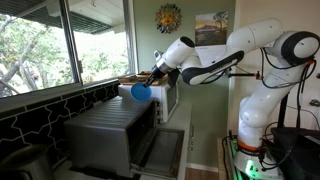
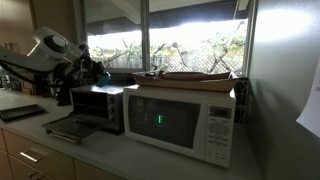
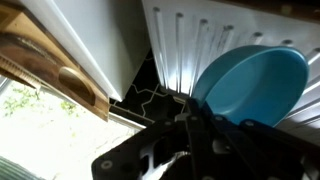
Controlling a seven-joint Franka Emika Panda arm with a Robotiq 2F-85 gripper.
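My gripper (image 1: 150, 80) is shut on the rim of a blue bowl (image 1: 140, 91) and holds it in the air above the top of a silver toaster oven (image 1: 105, 125). In the wrist view the blue bowl (image 3: 250, 80) fills the right side, pinched between the dark fingers (image 3: 195, 120), with the ribbed metal top of the toaster oven (image 3: 185, 50) behind it. In an exterior view the gripper (image 2: 92, 68) is dark against the window, above the toaster oven (image 2: 95, 105); the bowl is visible as a blue shape there.
A white microwave (image 2: 180, 120) stands next to the toaster oven, with a wooden board (image 2: 195, 76) on top. The toaster oven door (image 1: 160, 150) hangs open. A window (image 1: 45, 40) runs along the counter wall. A tray (image 2: 20, 113) lies on the counter.
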